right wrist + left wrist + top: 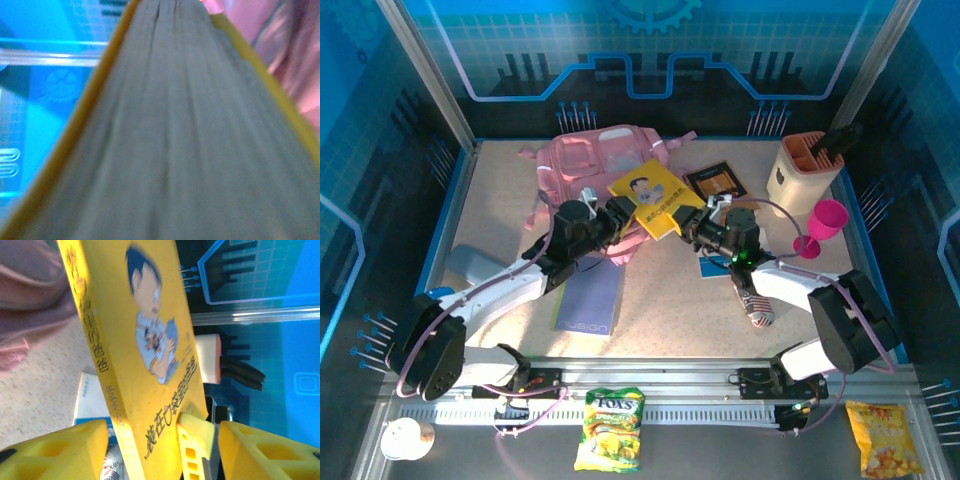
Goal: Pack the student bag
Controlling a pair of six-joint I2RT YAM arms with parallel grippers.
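The pink student bag (588, 160) lies at the back of the table, its fabric also showing in the left wrist view (30, 295) and in the right wrist view (295, 55). A yellow book (655, 197) with a cartoon boy on its cover (150, 330) is held tilted just in front of the bag. My left gripper (618, 216) stands open, the book's spine end between its fingers (164, 440). My right gripper (693, 228) is shut on the book's other corner. One of its yellow fingers (196, 437) presses on the cover. The book's grey page edge (175, 140) hides the right fingers.
Back right stand an orange pen holder (803, 170) and a pink cup (825, 220), with a dark booklet (716, 180) beside the book. A purple notebook (590, 300), a grey case (470, 265), a blue-white box (92, 400) and a flag-patterned pouch (755, 305) lie nearer. Snack packets (610, 428) lie by the rail.
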